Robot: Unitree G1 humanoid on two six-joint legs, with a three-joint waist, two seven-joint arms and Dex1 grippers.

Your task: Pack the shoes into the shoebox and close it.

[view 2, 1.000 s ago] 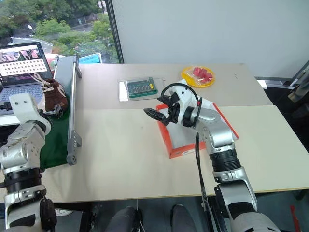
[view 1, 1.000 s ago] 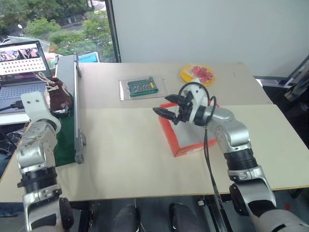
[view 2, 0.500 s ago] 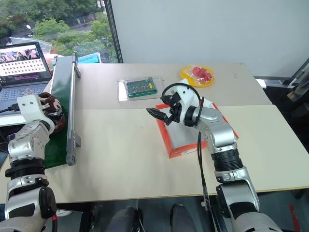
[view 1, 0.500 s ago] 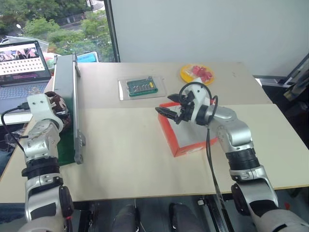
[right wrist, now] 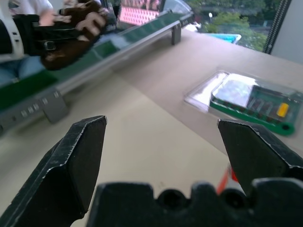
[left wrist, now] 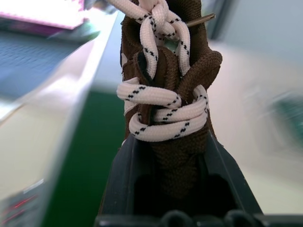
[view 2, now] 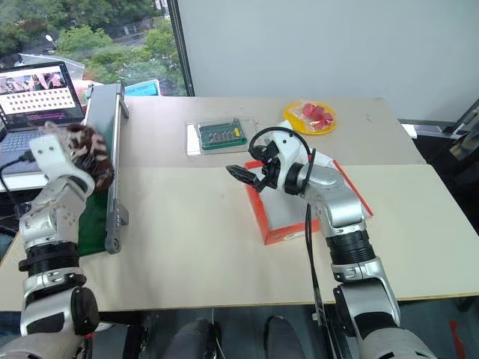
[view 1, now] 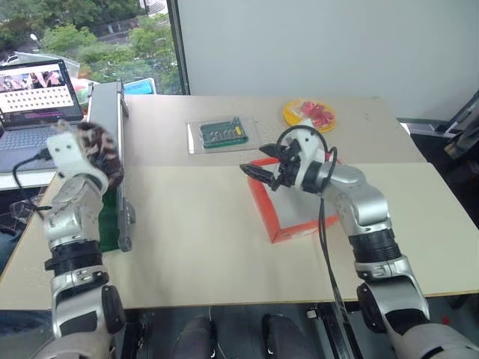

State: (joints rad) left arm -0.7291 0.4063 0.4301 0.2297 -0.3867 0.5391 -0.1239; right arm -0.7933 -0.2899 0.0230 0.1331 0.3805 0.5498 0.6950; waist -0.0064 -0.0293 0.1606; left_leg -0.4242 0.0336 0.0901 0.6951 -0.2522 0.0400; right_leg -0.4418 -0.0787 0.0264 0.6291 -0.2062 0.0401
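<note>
A dark brown shoe (left wrist: 165, 109) with beige speckled laces sat clamped between the fingers (left wrist: 124, 179) of the left end effector (view 1: 96, 149), at the left edge of the head views, above the green conveyor belt (view 2: 93, 198). The orange-red shoebox (view 1: 281, 224) lay open at the centre right of the frame, under the right end effector (view 1: 258, 170), which hung over its upper left corner with nothing in it. The pale desk (view 1: 194, 247) also carried a clear tray with a green circuit board (view 1: 221, 134) and a yellow plate (view 1: 308, 114) near the top. A laptop (view 1: 34, 93) stood at the upper left, before a window showing trees. The right end effector's fingers (right wrist: 80, 156) were spread wide.
</note>
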